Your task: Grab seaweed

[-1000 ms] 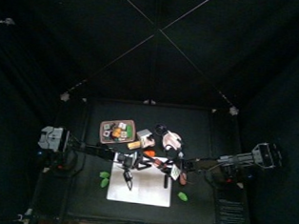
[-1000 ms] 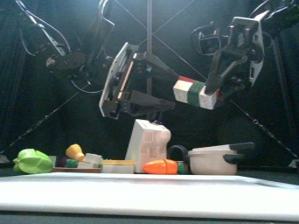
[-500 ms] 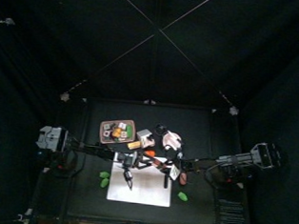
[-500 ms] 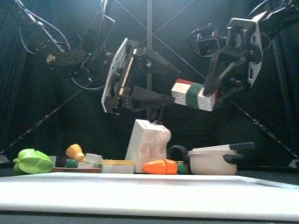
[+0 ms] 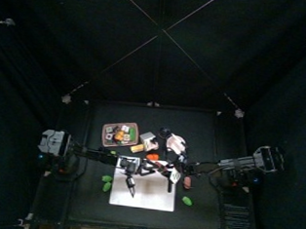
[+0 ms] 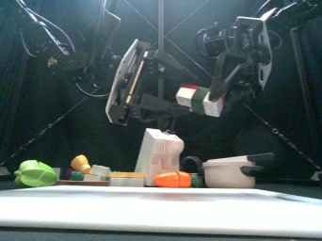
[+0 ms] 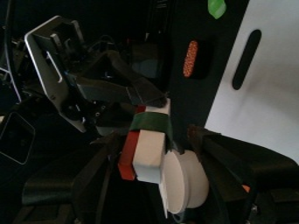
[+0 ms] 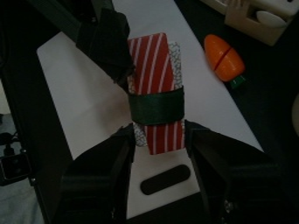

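A toy sushi block (image 8: 156, 87), red on white with a dark green seaweed band (image 8: 156, 105) round its middle, hangs in the air above the table. My right gripper (image 8: 162, 144) is shut on it; the front view shows the block (image 6: 199, 99) held high. My left gripper (image 6: 167, 106) reaches in beside the block from the left with its jaws apart, and the band (image 7: 149, 122) lies just ahead of them. A black strip (image 8: 163, 182) lies on the white board (image 8: 87, 105) below.
On the table stand a white carton (image 6: 157, 153), a white pot with a black handle (image 6: 229, 172), an orange carrot piece (image 6: 172, 179), a green pepper (image 6: 36, 172) and a yellow piece (image 6: 81, 162). A tray of sushi (image 5: 120, 134) sits at the back left.
My right gripper has carried the sushi block a little to the left, closer to my left gripper. The left arm has tilted slightly.
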Robot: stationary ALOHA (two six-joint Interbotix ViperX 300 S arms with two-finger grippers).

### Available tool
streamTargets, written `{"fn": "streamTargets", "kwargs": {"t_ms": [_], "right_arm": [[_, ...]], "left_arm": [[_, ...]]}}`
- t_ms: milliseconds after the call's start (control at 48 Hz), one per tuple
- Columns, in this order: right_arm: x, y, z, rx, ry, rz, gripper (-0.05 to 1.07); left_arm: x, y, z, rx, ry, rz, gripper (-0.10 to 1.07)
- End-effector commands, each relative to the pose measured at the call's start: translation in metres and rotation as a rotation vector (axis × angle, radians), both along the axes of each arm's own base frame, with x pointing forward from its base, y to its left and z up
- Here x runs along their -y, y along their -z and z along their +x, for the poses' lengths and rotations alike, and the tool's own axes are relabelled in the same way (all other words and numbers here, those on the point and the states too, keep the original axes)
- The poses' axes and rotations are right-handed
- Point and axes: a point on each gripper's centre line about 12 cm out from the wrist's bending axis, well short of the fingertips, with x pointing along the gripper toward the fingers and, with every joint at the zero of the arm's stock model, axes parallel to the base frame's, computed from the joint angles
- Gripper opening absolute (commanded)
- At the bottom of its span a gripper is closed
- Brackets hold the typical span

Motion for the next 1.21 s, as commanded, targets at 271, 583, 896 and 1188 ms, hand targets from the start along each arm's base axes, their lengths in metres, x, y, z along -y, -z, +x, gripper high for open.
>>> {"fn": "streamTargets", "kwargs": {"t_ms": [271, 583, 896, 1188], "right_arm": [[-0.001, -0.013, 0.012, 0.034, -0.011, -0.015, 0.44], [-0.001, -0.012, 0.012, 0.032, -0.011, -0.015, 0.44], [-0.001, -0.013, 0.012, 0.034, -0.012, -0.015, 0.44], [-0.001, -0.013, 0.012, 0.034, -0.012, -0.015, 0.44]], "left_arm": [[0.002, -0.007, 0.010, 0.028, 0.007, 0.002, 0.97], [0.001, 0.003, 0.015, -0.022, 0.004, 0.008, 0.97], [-0.001, 0.006, 0.020, -0.028, -0.002, 0.009, 0.96], [-0.003, 0.010, 0.021, -0.036, -0.006, 0.011, 0.93]]}}
